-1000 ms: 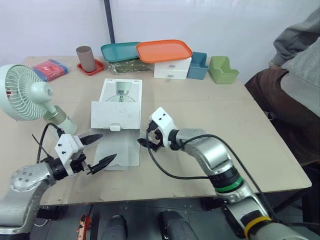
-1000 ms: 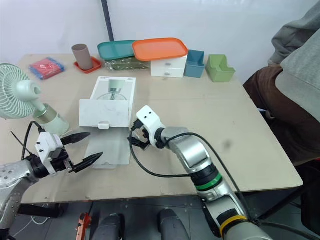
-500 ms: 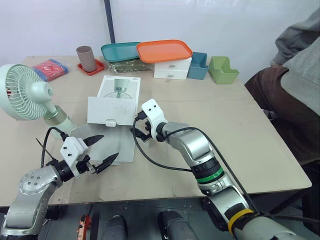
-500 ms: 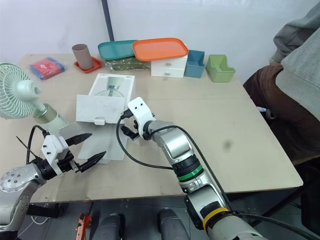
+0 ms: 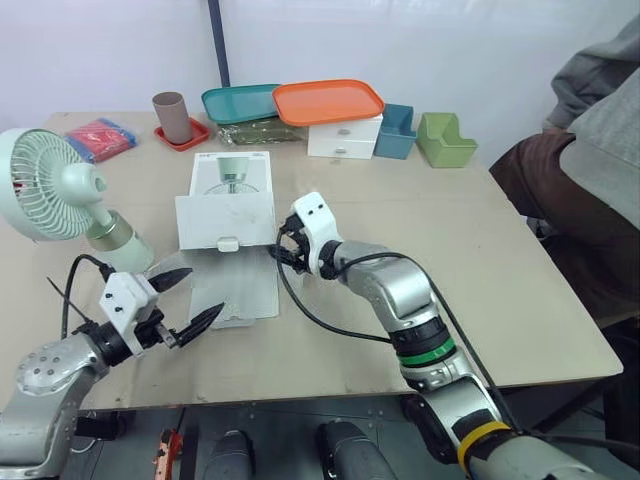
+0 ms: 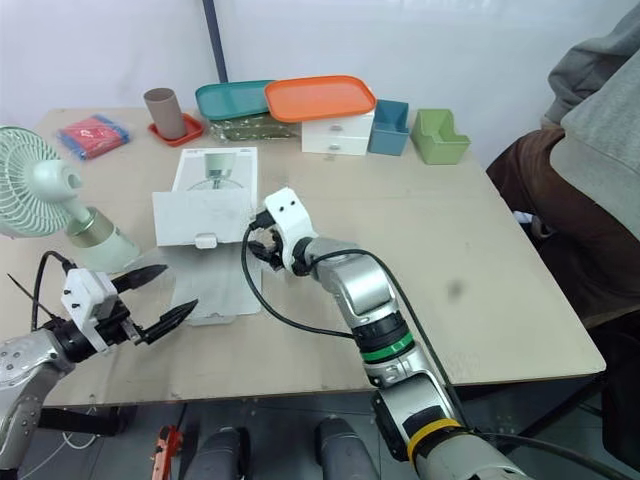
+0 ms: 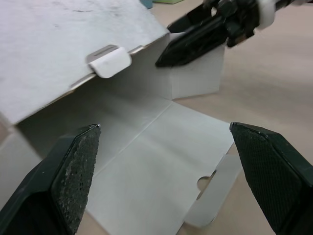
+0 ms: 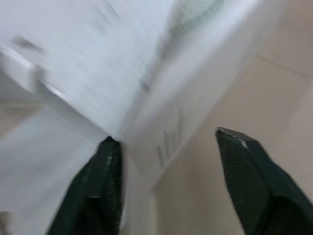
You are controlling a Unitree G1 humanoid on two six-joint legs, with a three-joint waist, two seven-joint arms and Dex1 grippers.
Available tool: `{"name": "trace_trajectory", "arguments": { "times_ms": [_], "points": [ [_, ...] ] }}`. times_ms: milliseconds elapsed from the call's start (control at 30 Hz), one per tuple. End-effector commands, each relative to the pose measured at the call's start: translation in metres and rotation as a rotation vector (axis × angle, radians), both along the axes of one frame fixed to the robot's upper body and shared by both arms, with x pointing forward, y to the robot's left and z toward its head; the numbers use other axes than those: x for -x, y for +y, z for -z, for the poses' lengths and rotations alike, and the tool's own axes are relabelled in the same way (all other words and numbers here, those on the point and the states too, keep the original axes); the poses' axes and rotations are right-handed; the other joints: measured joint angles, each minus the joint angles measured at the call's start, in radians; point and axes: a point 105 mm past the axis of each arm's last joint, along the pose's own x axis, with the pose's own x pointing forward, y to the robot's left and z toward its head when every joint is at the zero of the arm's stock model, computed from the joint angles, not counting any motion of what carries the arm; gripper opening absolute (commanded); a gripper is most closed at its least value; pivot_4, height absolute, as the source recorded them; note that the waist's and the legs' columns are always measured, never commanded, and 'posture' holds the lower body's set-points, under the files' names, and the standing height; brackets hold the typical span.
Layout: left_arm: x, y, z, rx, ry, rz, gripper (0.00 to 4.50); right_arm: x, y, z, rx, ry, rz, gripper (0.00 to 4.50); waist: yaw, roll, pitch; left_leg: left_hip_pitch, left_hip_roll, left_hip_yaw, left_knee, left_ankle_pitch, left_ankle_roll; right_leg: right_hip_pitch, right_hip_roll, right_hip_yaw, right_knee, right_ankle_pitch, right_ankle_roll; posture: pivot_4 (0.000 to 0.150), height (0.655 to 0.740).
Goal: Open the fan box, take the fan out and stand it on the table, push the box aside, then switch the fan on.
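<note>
The pale green fan (image 5: pixel 52 190) stands upright near the table's left edge. The white fan box (image 5: pixel 228 196) lies in the middle of the table, its open flap (image 5: pixel 237 290) spread flat toward me. My right gripper (image 5: pixel 286 250) is open at the box's near right corner, and in the right wrist view that corner sits between its fingers (image 8: pixel 100 193). My left gripper (image 5: pixel 188 298) hovers wide open over the flap's left edge, holding nothing. In the left wrist view the box's tab (image 7: pixel 110 61) sits beside the right gripper's fingertips (image 7: pixel 195 41).
Along the table's back edge are a red packet (image 5: pixel 100 138), a brown cup (image 5: pixel 172 117), a teal tray (image 5: pixel 240 102), an orange tray (image 5: pixel 328 101) on white drawers (image 5: pixel 344 138), a blue bin (image 5: pixel 397 132) and a green bin (image 5: pixel 446 140). A person (image 5: pixel 590 150) sits at the right.
My right gripper has moved away and leftward to the box's corner, and the box has slid slightly back and left. The left gripper has barely moved, still open.
</note>
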Motion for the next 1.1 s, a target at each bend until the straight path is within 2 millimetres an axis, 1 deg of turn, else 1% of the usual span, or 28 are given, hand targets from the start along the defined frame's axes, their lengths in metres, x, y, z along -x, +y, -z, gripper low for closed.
{"name": "trace_trajectory", "arguments": {
  "times_ms": [33, 100, 133, 167, 233, 367, 567, 767, 1100],
  "points": [
    [0.005, -0.001, -0.01, -0.018, -0.034, 0.017, 4.5, 0.008, 0.005, -0.018, -0.057, -0.063, -0.054, 1.48, 0.0, 0.0, 0.0, 0.0, 0.0, 0.0, 0.0, 0.0, 0.0, 0.0, 0.0, 0.0, 0.0, 0.0, 0.0, 0.15, 0.74],
    [0.005, -0.001, -0.008, -0.035, -0.029, 0.019, 4.5, 0.004, 0.006, -0.013, -0.048, -0.049, -0.03, 0.54, -0.001, 0.0, 0.0, 0.0, 0.0, 0.0, 0.0, 0.0, 0.0, 0.0, 0.0, 0.0, 0.0, 0.0, 0.0, 0.15, 0.74],
    [0.005, -0.001, -0.008, -0.041, -0.029, 0.02, 4.5, 0.003, 0.006, -0.012, -0.046, -0.047, -0.023, 0.16, 0.0, 0.0, 0.0, 0.0, 0.0, 0.0, 0.0, 0.0, 0.0, 0.0, 0.0, 0.0, 0.0, 0.0, 0.0, 0.15, 0.74],
    [0.005, -0.001, -0.009, -0.039, -0.031, 0.019, 4.5, 0.003, 0.008, -0.011, -0.047, -0.042, -0.027, 0.06, 0.0, 0.0, 0.0, 0.0, 0.0, 0.0, 0.0, 0.0, 0.001, 0.0, 0.0, -0.001, 0.0, 0.0, 0.0, 0.15, 0.74],
    [0.005, -0.001, -0.01, -0.037, -0.037, 0.015, 4.5, 0.003, 0.011, -0.009, -0.04, -0.041, -0.03, 0.06, -0.001, 0.0, 0.0, 0.0, 0.0, 0.0, 0.0, 0.001, 0.001, 0.0, 0.0, 0.0, 0.0, 0.0, 0.001, 0.15, 0.74],
    [0.003, 0.0, -0.011, -0.037, -0.041, 0.004, 4.5, -0.006, 0.01, -0.001, 0.02, -0.05, 0.015, 0.06, 0.0, 0.0, 0.0, 0.0, 0.0, 0.0, 0.0, 0.001, 0.001, 0.0, 0.0, 0.0, 0.0, 0.001, 0.001, 0.15, 0.74],
    [0.001, -0.003, -0.01, -0.031, -0.045, 0.009, 4.5, -0.011, 0.01, -0.004, 0.024, -0.074, 0.018, 0.06, 0.0, 0.0, 0.0, 0.001, 0.0, 0.0, 0.0, 0.001, 0.002, 0.0, 0.0, 0.0, 0.0, 0.001, 0.001, 0.15, 0.74],
    [-0.003, -0.004, -0.008, -0.039, -0.05, 0.006, 4.5, -0.013, 0.007, -0.002, 0.041, -0.068, 0.03, 0.06, 0.0, 0.0, 0.0, 0.001, 0.0, 0.0, 0.0, 0.001, 0.002, 0.0, 0.0, 0.0, 0.0, 0.001, 0.001, 0.15, 0.74],
    [-0.006, -0.006, -0.006, -0.041, -0.06, 0.002, 4.5, -0.01, 0.021, 0.008, 0.097, -0.032, -0.015, 0.06, -0.001, 0.0, 0.0, 0.001, 0.001, 0.0, 0.0, 0.001, 0.002, 0.0, 0.001, 0.0, 0.0, 0.001, 0.001, 0.15, 0.74]
  ]
}}
